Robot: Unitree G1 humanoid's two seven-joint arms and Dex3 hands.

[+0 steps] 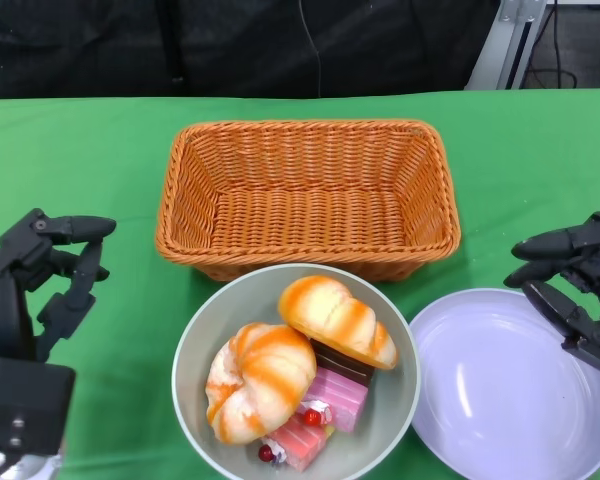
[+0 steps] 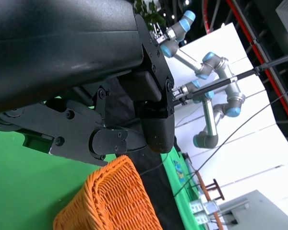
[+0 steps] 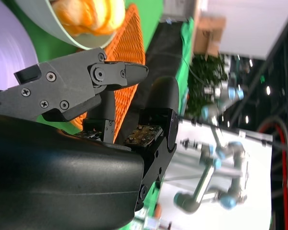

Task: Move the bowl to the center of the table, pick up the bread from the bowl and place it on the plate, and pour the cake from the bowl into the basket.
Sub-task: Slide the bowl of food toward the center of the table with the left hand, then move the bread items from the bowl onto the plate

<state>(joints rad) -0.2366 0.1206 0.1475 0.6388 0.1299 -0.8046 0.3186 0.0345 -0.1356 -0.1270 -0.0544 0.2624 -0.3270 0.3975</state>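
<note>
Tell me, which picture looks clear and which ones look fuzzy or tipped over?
Head view: clear and evenly lit, with a soft shine on the plate. Right wrist view: tipped sideways; the right hand up close is sharp, the bread at the edge a bit blurry. Left wrist view: also tilted; the left hand is dark, the white wall behind very bright, the basket slightly soft.

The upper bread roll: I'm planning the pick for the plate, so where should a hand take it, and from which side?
Probably across the middle of the upper roll, from above. It lies tilted on top of the cake and against the other roll, so its top is free. The right hand, open beside the plate, looks nearer.
</note>
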